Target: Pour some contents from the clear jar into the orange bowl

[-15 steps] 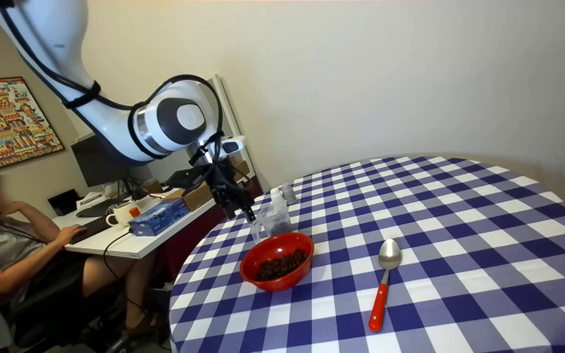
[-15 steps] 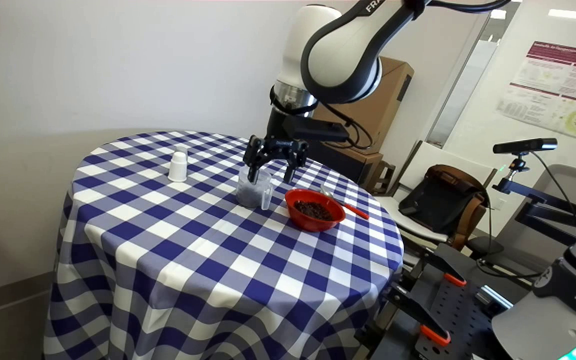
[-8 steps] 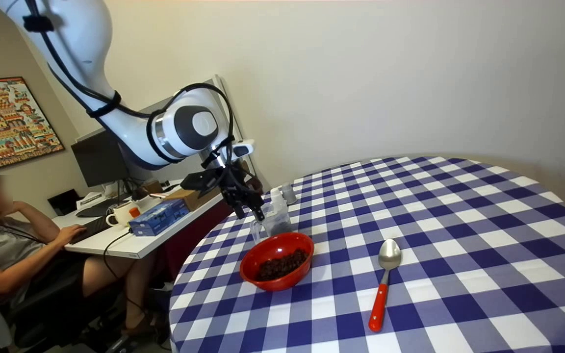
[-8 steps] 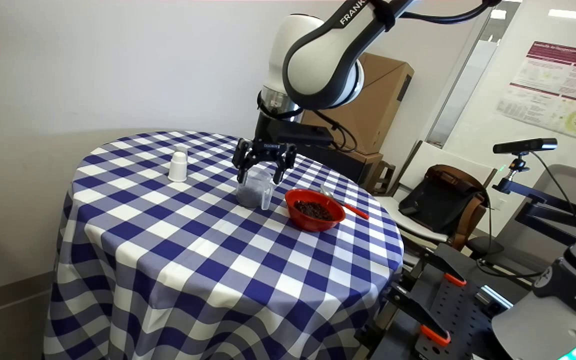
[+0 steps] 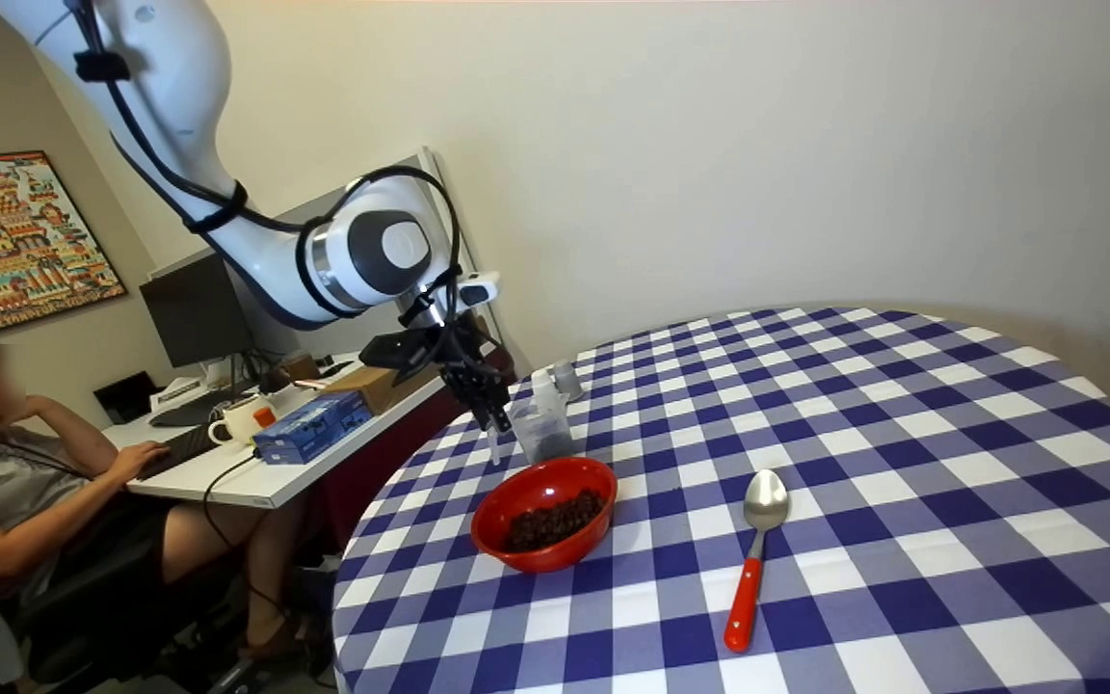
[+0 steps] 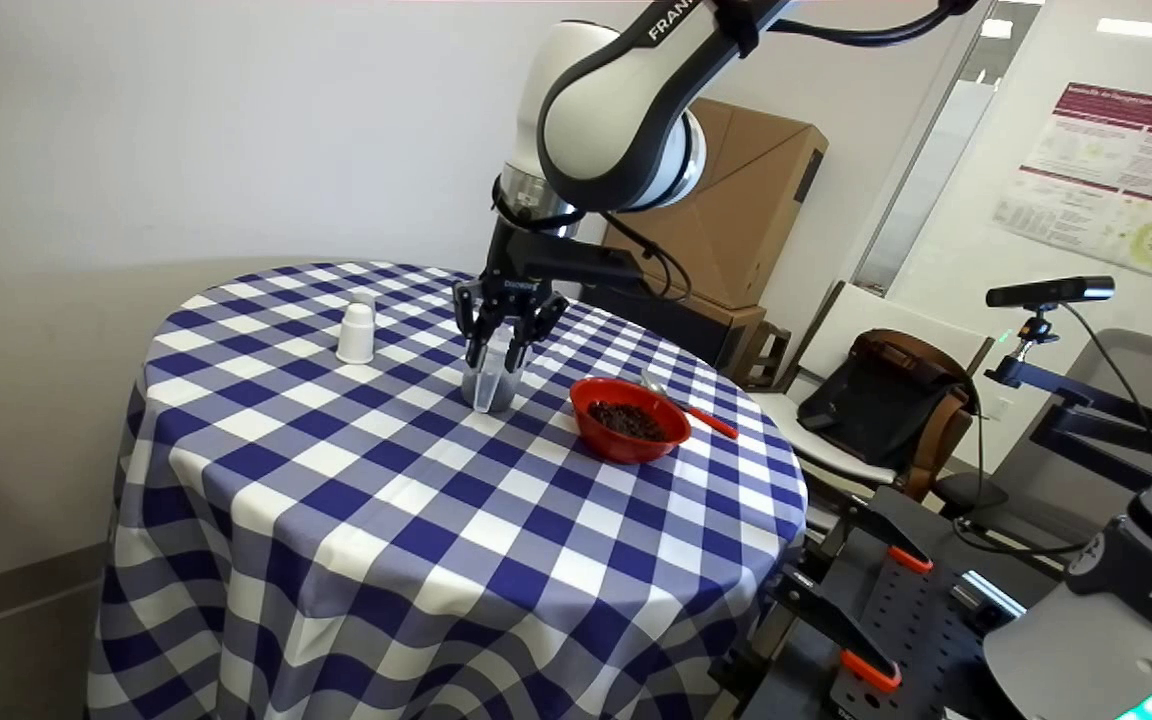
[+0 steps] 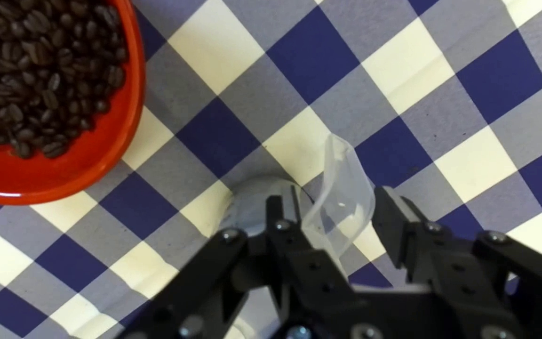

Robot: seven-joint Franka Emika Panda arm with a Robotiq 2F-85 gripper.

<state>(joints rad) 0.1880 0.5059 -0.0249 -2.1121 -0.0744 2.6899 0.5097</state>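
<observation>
The clear jar (image 5: 543,436) stands upright on the checked cloth beside the orange bowl (image 6: 626,452). My gripper (image 7: 337,195) is down at the jar's handle (image 7: 354,197), one finger on each side of it. In the wrist view the right finger meets the handle's outer edge, while the left lies close to the handle's inner edge and covers part of the jar body (image 7: 247,207). The jaws stand part-way together; whether they grip the handle is unclear. Dark coffee beans (image 7: 40,75) lie in the bowl. Something dark shows low in the jar, but I cannot make it out.
A red-handled spoon (image 5: 746,598) lies past the bowl. White cups (image 6: 356,335) stand stacked upside down on the table, away from the jar. A person (image 5: 15,482) sits at a desk (image 5: 256,482) beside the table.
The gripper has come down to the jar and its jaws have moved much nearer each other. The jar has turned, its handle swinging round with the fingers. Bowl and spoon have stayed put.
</observation>
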